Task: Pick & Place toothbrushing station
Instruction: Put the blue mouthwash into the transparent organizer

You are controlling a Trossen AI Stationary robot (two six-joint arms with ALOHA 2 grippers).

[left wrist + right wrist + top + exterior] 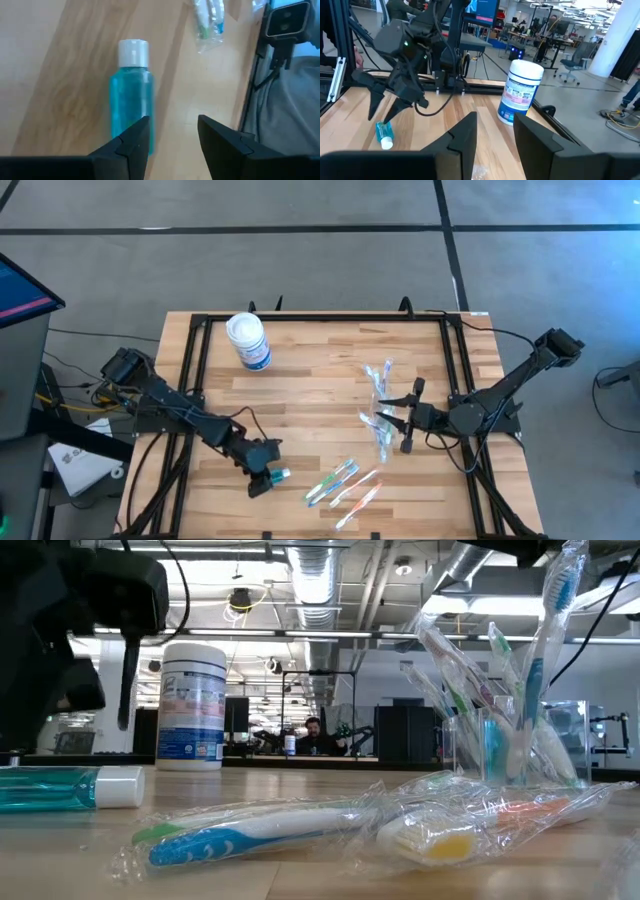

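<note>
While my left gripper [262, 483] hovers with released fingers beside the teal tube [131, 107] | I centre before clenching | right gripper [408, 423] near the cup [497, 745], fingers apart, empty.

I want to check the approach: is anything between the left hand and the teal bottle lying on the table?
Nothing visible. The left hand is open, right beside the teal bottle, which lies flat on the bare wooden table; the wrapped toothbrushes lie farther off.

I see a white canister [248, 340] with a blue label standing upright on the wooden table [310, 370], near its far left corner. Beyond the table, I see a seated person [313, 736] in the background.
</note>
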